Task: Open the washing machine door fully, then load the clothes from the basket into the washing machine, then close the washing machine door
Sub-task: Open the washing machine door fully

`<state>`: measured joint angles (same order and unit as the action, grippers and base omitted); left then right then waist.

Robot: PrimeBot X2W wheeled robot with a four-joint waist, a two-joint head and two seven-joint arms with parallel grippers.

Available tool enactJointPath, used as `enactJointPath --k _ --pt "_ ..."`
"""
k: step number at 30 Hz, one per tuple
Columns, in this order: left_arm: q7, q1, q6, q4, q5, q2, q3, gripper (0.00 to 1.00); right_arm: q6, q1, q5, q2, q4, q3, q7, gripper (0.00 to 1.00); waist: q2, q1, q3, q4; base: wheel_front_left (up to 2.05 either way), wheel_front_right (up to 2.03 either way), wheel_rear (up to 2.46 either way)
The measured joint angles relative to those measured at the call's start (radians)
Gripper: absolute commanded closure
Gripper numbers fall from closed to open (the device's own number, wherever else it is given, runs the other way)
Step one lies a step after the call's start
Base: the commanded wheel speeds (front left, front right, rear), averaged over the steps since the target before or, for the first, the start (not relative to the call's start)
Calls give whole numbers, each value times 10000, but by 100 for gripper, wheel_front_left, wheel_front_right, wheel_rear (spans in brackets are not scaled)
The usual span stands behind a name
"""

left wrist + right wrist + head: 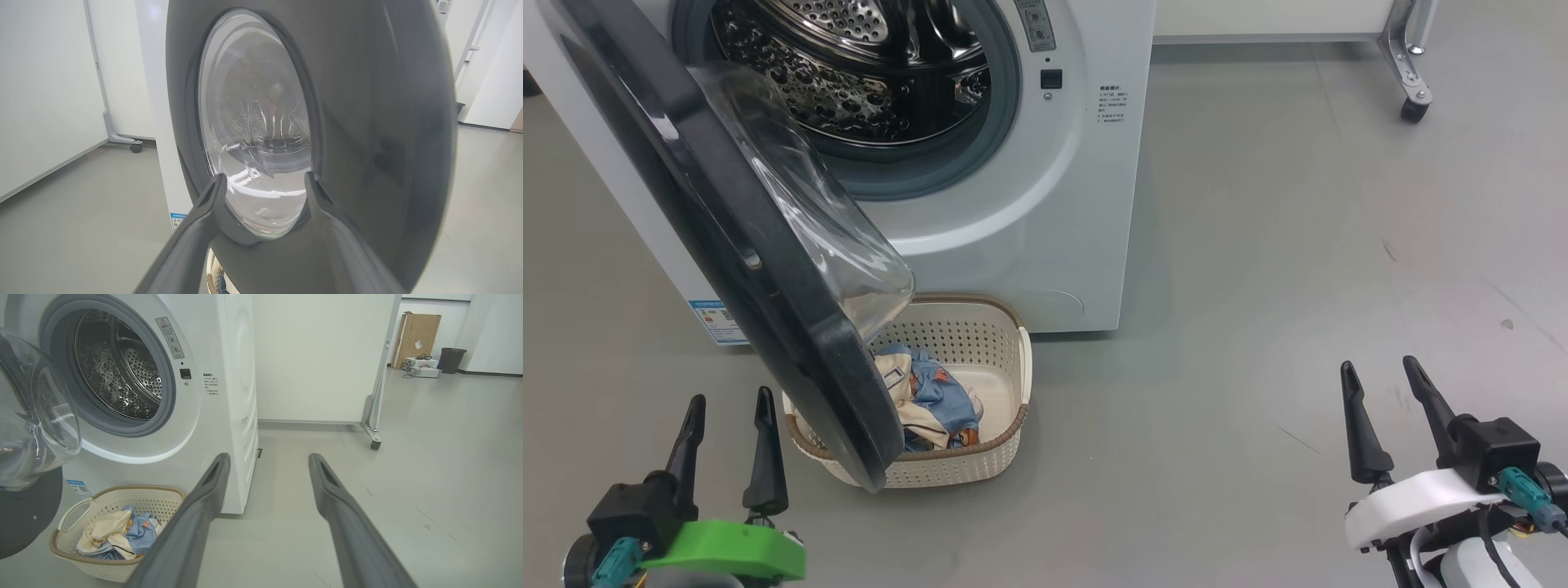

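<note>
My left gripper [730, 398] and right gripper [1379, 365] both stand spread, empty. The round black-rimmed glass door [727, 245] hangs open over the cream perforated plastic basket [1023, 359] of cream and blue garments [931, 400], just before the white front-loading washing machine [1029, 204].

From the right I have bare floor [1258, 286] and a clear line into the drum [849, 73]. The door [711, 245] stands angled out right before my left gripper [730, 398] and overhangs the left half of the basket [1023, 367]; only its right half is reachable from above.
</note>
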<state>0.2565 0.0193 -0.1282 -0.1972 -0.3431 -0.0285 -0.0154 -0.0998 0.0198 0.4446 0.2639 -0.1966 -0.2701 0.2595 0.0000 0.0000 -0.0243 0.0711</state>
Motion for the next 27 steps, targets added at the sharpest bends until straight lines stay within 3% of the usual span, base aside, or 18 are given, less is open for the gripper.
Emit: enactJointPath --k 15,16,17,27 --pt "0 -19 0 -88 0 0 125 1 2 -254 -424 -366 173 337 0 0 0 0 -29 79 0 0 0" --pt "0 -19 0 -92 0 0 123 61 2 -300 -443 -384 173 349 0 0 0 0 -30 85 0 0 0" --pt "0 -19 0 -111 -6 -2 117 100 4 -324 -464 -407 173 368 0 0 0 0 -30 91 0 0 0" --pt "0 84 0 744 -104 -2 -245 100 109 -337 -614 -568 192 560 0 0 0 0 -36 125 0 0 0"
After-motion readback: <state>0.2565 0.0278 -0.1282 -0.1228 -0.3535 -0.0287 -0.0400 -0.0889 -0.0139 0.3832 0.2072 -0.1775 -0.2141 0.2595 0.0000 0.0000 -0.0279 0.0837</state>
